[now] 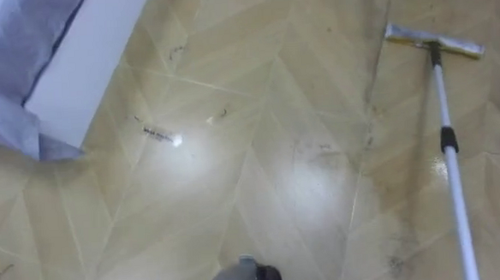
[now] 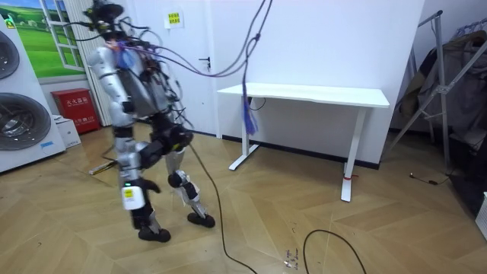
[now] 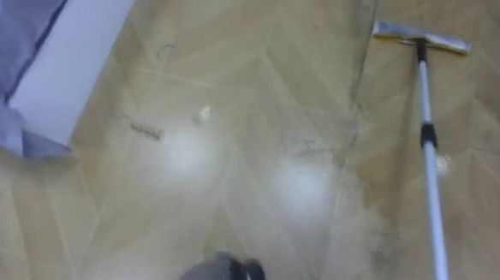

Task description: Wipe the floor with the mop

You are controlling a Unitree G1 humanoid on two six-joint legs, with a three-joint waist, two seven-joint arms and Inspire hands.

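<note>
1. A pale wooden herringbone floor (image 1: 259,157) is seen throughout. A flat-headed mop with a long white pole and a black collar (image 1: 445,138) is set on it. Dark scuff marks and bright glare patches lie to the left of the mop.
2. Two white stacked washing machines with round doors (image 2: 19,99) are placed beyond the mop, towards the room view's left.
3. A white rectangular desk on white legs (image 2: 304,95) is set against the wall, well apart from the mop, towards the room view's right.
4. The robot is seen just beside the mop, between it and the desk, leaning forward with its feet apart.
5. A metal clothes rack hung with dark garments (image 2: 456,68) is placed farther from the mop than the desk is.
6. A white slanted panel covered by a grey-blue sheet (image 1: 65,55) is seen in the eye views, well apart from the mop on its left.
7. The mop's yellowish-grey head is laid flat on the floor ahead and to the right. The pole runs back to the lower right edge of the eye views.
8. A small red box (image 2: 76,106) is set by the wall, near the mop.
9. The left robot hand (image 2: 127,156) is hung at the robot's near side. Whether it is spread or pressed together cannot be told, nor what is clasped round the pole.
</note>
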